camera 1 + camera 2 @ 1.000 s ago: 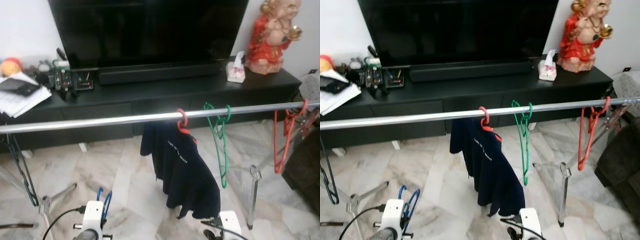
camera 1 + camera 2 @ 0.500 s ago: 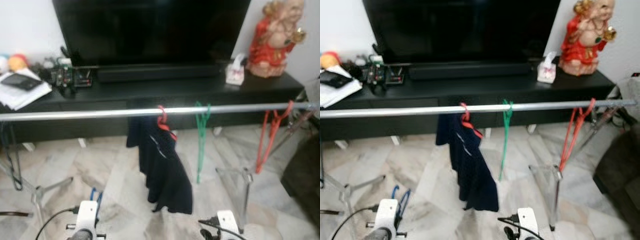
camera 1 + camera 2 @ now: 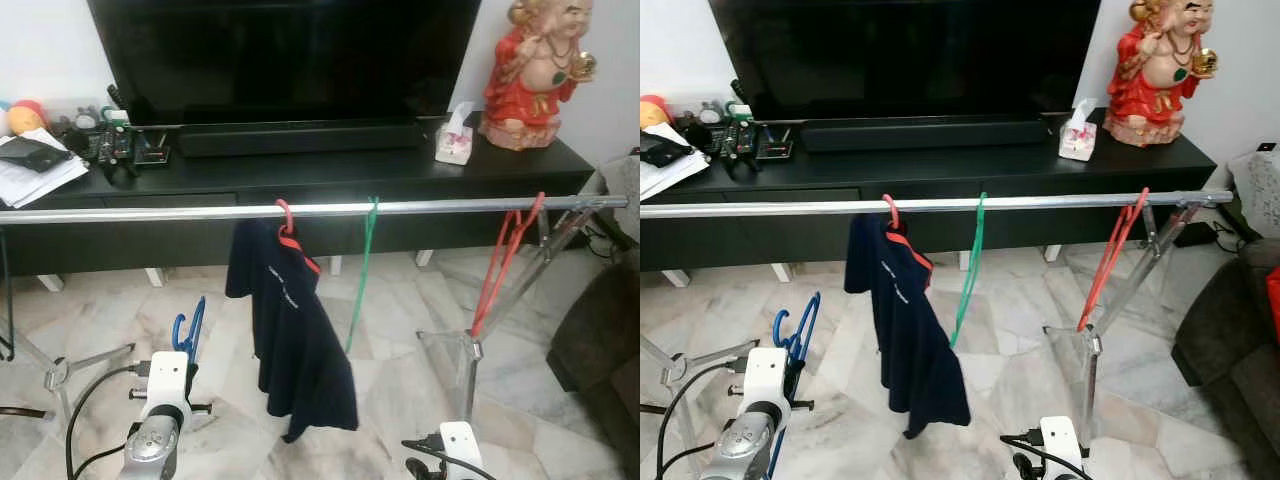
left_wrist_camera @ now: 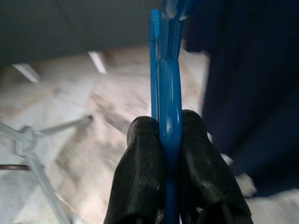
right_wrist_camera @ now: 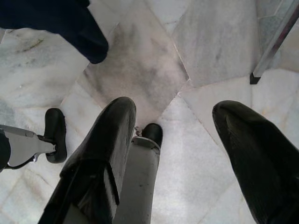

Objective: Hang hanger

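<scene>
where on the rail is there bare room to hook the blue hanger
Two bare stretches on the rail: the long one from its left end to the red-hooked hanger carrying the navy shirt, and the one between the green hanger and the red hanger. Shirt and green hanger crowd the middle. The left gripper grips the blue hanger low, below that left stretch.

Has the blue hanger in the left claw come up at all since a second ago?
Yes. The blue hanger in the left claw has risen: its hook now stands closer beneath the clothes rail.
</scene>
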Controlling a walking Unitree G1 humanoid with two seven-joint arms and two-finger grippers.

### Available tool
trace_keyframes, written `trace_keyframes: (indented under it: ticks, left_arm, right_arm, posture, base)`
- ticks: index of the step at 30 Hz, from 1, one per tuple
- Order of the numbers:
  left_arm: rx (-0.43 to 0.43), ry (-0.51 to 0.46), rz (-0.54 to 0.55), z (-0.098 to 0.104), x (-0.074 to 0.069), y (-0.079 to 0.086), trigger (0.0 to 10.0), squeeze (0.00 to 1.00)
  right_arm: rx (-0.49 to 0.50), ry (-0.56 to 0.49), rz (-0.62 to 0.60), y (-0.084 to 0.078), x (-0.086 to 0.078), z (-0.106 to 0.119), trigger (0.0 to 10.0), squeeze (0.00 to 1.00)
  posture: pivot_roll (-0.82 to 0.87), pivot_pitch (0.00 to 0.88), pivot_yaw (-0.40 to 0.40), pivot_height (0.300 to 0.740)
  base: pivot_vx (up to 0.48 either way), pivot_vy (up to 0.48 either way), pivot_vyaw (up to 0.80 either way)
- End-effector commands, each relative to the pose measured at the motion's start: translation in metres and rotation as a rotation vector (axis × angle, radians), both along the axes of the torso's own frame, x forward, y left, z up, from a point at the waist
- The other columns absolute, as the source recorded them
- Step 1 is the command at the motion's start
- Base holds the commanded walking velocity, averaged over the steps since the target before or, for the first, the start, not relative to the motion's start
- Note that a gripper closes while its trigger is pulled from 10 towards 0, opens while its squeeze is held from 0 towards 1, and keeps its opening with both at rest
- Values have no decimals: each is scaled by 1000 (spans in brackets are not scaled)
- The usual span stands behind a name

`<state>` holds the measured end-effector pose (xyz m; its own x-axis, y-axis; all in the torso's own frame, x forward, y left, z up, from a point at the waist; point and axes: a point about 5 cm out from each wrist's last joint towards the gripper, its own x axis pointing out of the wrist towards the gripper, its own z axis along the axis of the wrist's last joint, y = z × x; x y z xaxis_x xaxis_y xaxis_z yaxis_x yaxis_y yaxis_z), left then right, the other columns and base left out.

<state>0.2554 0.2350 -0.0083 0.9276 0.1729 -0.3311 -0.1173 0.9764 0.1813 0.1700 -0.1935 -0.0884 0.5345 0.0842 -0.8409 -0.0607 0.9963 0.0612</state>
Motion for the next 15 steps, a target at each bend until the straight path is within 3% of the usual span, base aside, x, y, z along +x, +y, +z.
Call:
trace_keyframes:
  ticks: [1, 5, 8, 13, 15]
  left_arm:
    - [5, -48, 42, 7, 1, 8, 10000, 0]
    - [-5, -62, 67, 6, -3, 13, 10000, 0]
    - [7, -75, 28, 4, -12, 10, 10000, 0]
    - [3, -146, 21, 4, -38, 6, 10000, 0]
    - [3, -171, 21, 8, -41, 4, 10000, 0]
  right_arm:
    - [-5, -7, -4, -2, 2, 1, 10000, 0]
    - [-9, -7, -4, -2, 2, 1, 10000, 0]
    - [-12, -7, -1, -3, 2, 1, 10000, 0]
    - [-17, -8, 3, -3, 2, 1, 10000, 0]
    - [-17, -8, 3, -3, 2, 1, 10000, 0]
  posture:
    - [-42, 27, -43, 740]
    - [-41, 25, -44, 740]
    - [-39, 26, -45, 740]
    - [-32, 27, -46, 740]
    - [-31, 27, -46, 740]
  base:
    - [0, 0, 0]
    - [0, 0, 0]
    - [0, 0, 0]
    - [0, 0, 0]
    - [0, 0, 0]
